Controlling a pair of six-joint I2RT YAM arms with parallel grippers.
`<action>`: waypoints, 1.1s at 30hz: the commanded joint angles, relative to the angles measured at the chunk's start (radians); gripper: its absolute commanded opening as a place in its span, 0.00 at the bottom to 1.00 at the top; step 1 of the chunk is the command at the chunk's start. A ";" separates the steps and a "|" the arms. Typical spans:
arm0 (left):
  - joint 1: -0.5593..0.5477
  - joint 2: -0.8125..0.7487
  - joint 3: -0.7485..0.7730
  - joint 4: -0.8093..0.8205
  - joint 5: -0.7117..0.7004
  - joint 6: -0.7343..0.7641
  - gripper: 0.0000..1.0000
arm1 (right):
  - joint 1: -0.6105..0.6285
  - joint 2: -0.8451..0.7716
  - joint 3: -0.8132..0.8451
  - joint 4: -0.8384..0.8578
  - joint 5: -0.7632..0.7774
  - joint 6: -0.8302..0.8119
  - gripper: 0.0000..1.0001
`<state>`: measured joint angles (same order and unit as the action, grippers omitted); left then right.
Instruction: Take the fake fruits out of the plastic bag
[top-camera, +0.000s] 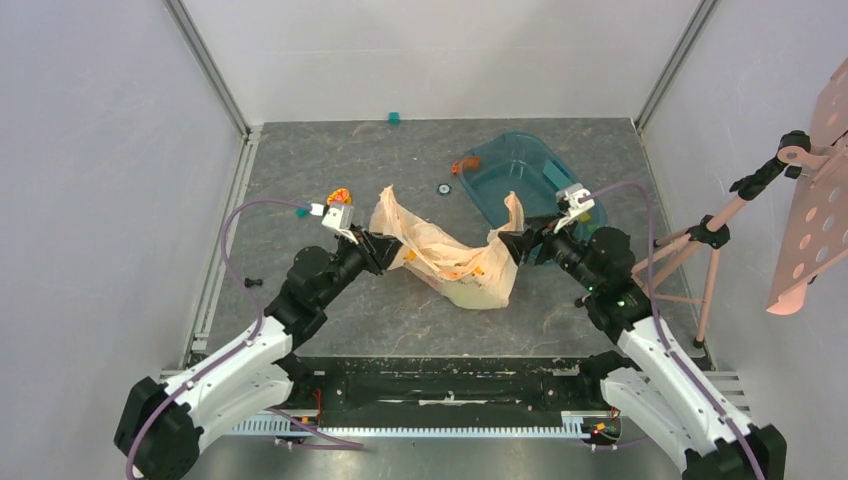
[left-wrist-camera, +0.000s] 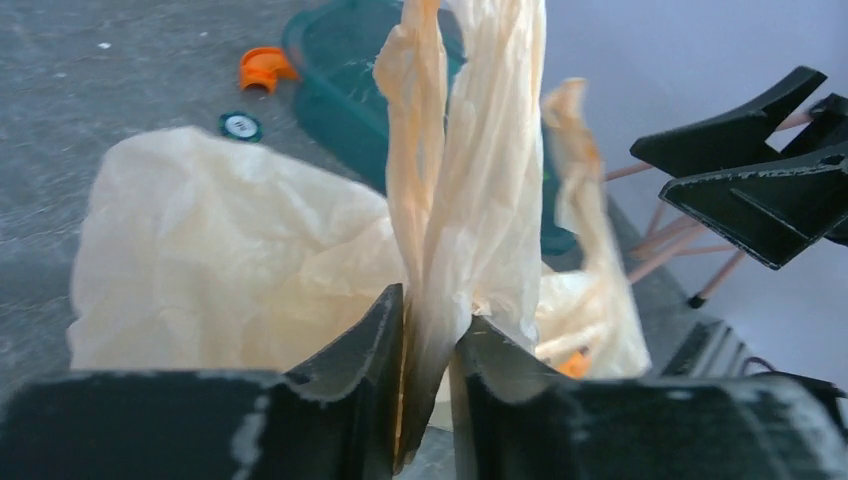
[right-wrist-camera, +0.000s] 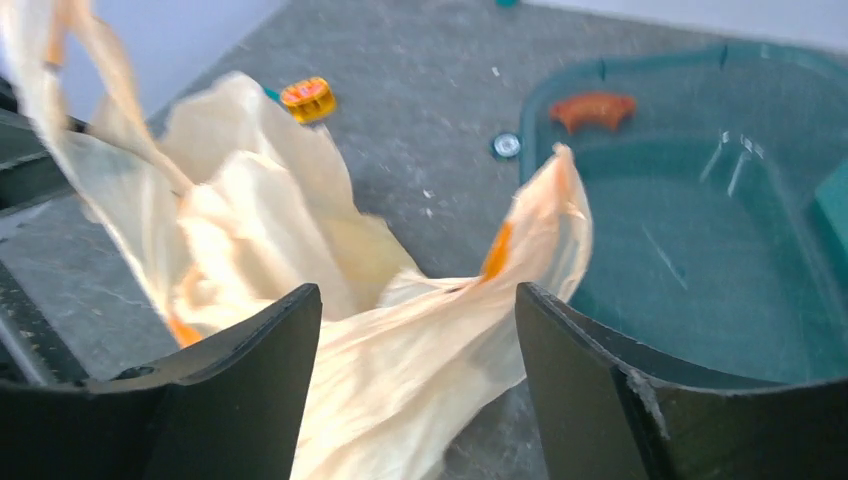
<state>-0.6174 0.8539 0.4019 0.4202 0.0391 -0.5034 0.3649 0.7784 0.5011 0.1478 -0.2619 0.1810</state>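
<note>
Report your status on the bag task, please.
Left gripper shut on plastic bag. Right gripper open, bag's other end between its fingers. No fake fruits out yet. Teal tub just behind right gripper.

The plastic bag (left-wrist-camera: 230, 250) is thin, crinkly, translucent film (faintly glossy); the teal tub (right-wrist-camera: 700, 230) smooth clear plastic; the tabletop (right-wrist-camera: 420, 90) matt, scuffed.

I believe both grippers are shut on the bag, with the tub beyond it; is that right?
Not quite. Only the left gripper is shut on the bag. The right wrist view shows the right gripper open, fingers apart either side of the bag. The tub is beyond it.
</note>
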 joint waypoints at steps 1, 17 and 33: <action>0.001 -0.076 0.013 0.023 0.097 -0.022 0.39 | 0.007 -0.074 0.152 -0.127 -0.130 -0.024 0.77; 0.001 -0.170 0.239 -0.580 -0.032 0.013 0.88 | 0.153 0.081 0.291 -0.252 -0.170 -0.029 0.56; 0.001 -0.039 0.334 -0.639 -0.018 0.034 0.46 | 0.292 0.142 0.278 -0.226 -0.117 -0.017 0.43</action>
<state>-0.6174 0.7811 0.6537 -0.2169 -0.0162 -0.5041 0.6315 0.9161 0.7773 -0.1280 -0.4049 0.1532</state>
